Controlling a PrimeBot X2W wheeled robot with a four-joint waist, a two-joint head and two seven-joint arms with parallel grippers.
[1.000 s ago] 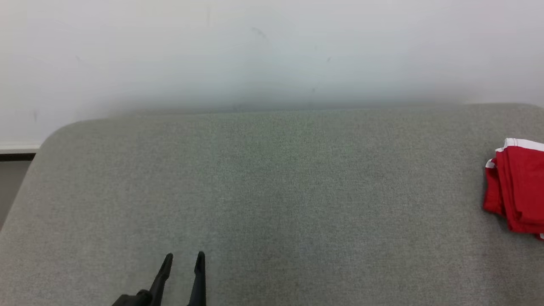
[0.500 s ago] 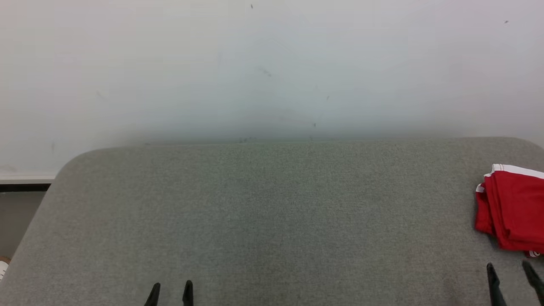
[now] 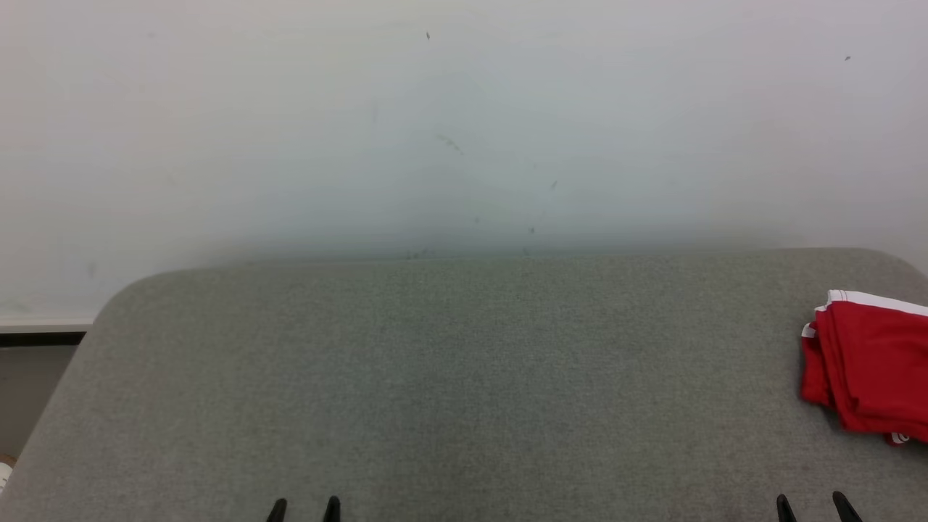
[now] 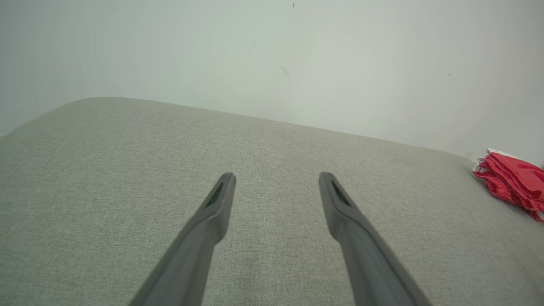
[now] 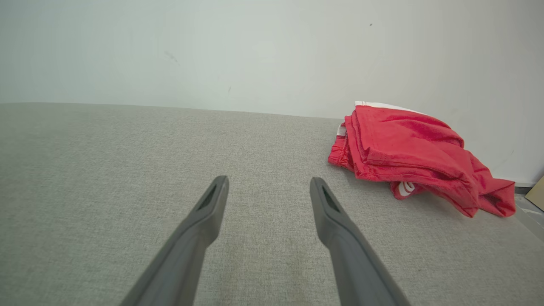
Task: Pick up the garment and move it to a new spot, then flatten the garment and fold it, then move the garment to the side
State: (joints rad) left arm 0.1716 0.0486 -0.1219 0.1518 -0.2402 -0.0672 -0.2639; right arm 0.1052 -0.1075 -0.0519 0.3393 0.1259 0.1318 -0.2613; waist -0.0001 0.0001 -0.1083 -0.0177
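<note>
A red garment (image 3: 866, 370) with white trim lies folded in a small stack at the right edge of the grey fabric surface (image 3: 464, 377); it is also in the right wrist view (image 5: 408, 153) and the left wrist view (image 4: 510, 180). My left gripper (image 3: 304, 508) shows just its fingertips at the bottom left, open and empty, and hovers over bare fabric (image 4: 276, 180). My right gripper (image 3: 812, 505) peeks in at the bottom right, open with nothing between its fingers (image 5: 268, 183), short of and left of the garment.
A pale wall (image 3: 464, 123) rises right behind the surface. The surface has rounded far corners, and floor (image 3: 25, 391) shows past its left edge. A strip of floor and a tan object (image 5: 536, 193) lie beyond the right end.
The head camera has tilted up, so the whole picture shifted down. Both grippers now show only their fingertips at the bottom edge. The garment has not moved on the surface.
</note>
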